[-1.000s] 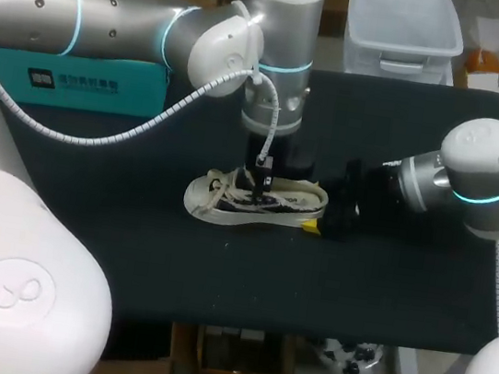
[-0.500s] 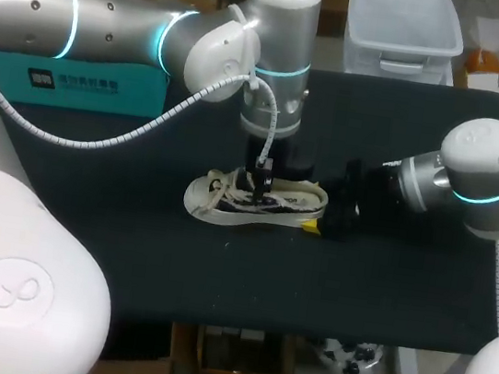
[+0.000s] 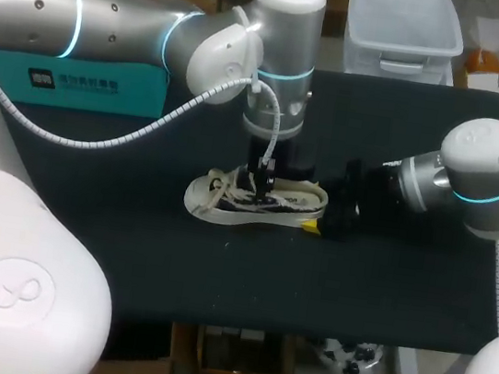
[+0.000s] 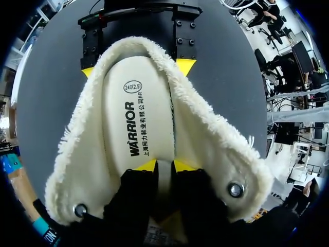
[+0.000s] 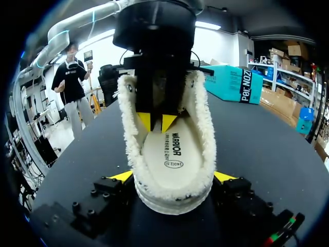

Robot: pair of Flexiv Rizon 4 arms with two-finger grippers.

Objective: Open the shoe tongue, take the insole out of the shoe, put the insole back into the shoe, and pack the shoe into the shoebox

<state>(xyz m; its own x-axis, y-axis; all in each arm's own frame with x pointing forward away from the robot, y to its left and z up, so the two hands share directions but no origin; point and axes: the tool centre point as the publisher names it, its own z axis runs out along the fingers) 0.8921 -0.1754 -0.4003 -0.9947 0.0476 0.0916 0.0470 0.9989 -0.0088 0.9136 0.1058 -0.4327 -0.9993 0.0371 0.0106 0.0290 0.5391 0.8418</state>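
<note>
Black table (image 3: 220, 267), seen from overhead: the shoe (image 3: 228, 205) lies at its middle, long axis across the table, toe toward the left arm's side. Left wrist view: the left gripper (image 4: 164, 165) points down into the shoe's opening, and the insole (image 4: 136, 118) runs from it toward the heel; whether it pinches anything cannot be told. Right wrist view: the right gripper (image 5: 175, 177) is clamped across the heel.

The left gripper (image 4: 164, 165) plugs the shoe (image 3: 252, 201) from above, right gripper (image 5: 174, 177) flanks its heel; the toe stands unobstructed.
</note>
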